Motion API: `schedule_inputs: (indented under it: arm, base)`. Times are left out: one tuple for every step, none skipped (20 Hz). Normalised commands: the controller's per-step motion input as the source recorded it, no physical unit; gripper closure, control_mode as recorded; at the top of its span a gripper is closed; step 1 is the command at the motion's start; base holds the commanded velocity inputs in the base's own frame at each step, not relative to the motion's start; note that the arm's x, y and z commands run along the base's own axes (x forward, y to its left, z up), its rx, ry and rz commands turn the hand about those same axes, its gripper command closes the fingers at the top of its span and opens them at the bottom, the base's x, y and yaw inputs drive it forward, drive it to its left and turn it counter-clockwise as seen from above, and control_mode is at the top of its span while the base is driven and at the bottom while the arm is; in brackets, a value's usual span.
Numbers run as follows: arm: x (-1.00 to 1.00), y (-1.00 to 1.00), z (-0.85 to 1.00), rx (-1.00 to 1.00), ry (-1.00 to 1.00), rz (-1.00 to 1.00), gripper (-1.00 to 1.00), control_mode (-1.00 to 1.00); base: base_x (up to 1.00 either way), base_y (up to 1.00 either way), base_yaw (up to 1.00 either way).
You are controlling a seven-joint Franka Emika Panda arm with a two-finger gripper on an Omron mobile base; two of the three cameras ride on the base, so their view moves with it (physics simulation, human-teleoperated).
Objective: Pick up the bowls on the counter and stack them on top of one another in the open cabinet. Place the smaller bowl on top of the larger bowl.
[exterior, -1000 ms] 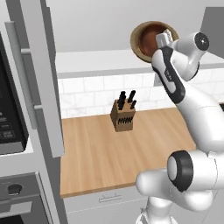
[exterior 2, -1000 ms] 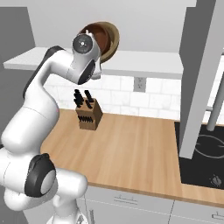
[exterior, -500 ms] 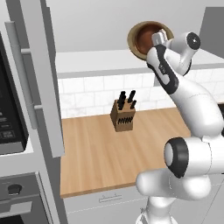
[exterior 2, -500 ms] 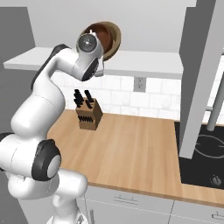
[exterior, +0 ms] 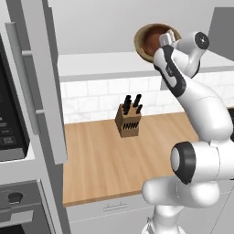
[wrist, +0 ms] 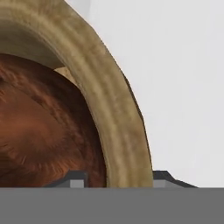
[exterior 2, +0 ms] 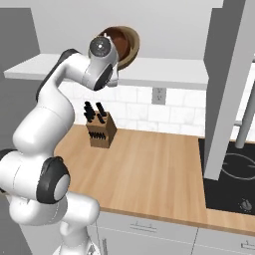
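Observation:
The larger bowl [exterior: 140,42] is a wide tan wooden bowl. It stands tilted on edge in the air just above the open cabinet's white shelf [exterior: 100,61]. The smaller bowl [exterior: 151,42], dark reddish-brown, sits nested inside it. My gripper [exterior: 167,39] is open around the bowls' right edge. In the hand view the tan rim [wrist: 101,100] runs between my gripper [wrist: 118,177] and its fingertips [wrist: 77,178], one inside over the smaller bowl [wrist: 39,131] and one outside. In the right base view the larger bowl [exterior 2: 133,47] and the smaller bowl [exterior 2: 119,39] show behind my wrist.
A knife block [exterior: 128,119] stands at the back of the wood counter [exterior: 100,160]. The cabinet's long grey door [exterior: 45,91] hangs open at the left, with a dark microwave [exterior: 11,123] beside it. A black cooktop [exterior 2: 231,174] lies at the counter's right end.
The arm's lower links have swung a little, while the hand and the nested bowls stay almost in place above the shelf. The grip has opened.

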Motion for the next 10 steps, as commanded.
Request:
schedule_inputs:
  arm:
    - [0.36, 0.00, -0.02, 0.00, -0.09, 0.00, -1.00, -1.00]
    - [0.38, 0.00, 0.00, 0.00, -0.12, 0.00, -1.00, -1.00]
    - [0.29, 0.00, 0.00, 0.00, -0.18, 0.00, -1.00, -1.00]
    - [0.31, 0.00, 0.00, 0.00, -0.20, 0.00, -1.00, -1.00]
    - [0.35, 0.00, -0.02, 0.00, -0.17, 0.00, -1.00, -1.00]
    - [0.36, 0.00, 0.00, 0.00, -0.19, 0.00, -1.00, -1.00]
    - [0.36, 0.01, 0.00, 0.00, -0.19, 0.00, -1.00, -1.00]
    - [0.37, 0.03, 0.00, 0.00, -0.19, 0.00, -1.00, -1.00]
    - [0.31, 0.05, 0.00, 0.00, -0.22, 0.00, -1.00, -1.00]
    - [0.14, 0.01, 0.00, 0.00, -0.23, 0.00, -1.00, -1.00]
  base:
    - [0.00, 0.00, 0.00]
    - [0.00, 0.00, 0.00]
    - [0.00, 0.00, 0.00]
    - [0.00, 0.00, 0.00]
    - [0.00, 0.00, 0.00]
    - [0.00, 0.00, 0.00]
    - [0.00, 0.00, 0.00]
    - [0.00, 0.00, 0.00]
    - [0.00, 0.00, 0.00]
    - [0.00, 0.00, 0.00]
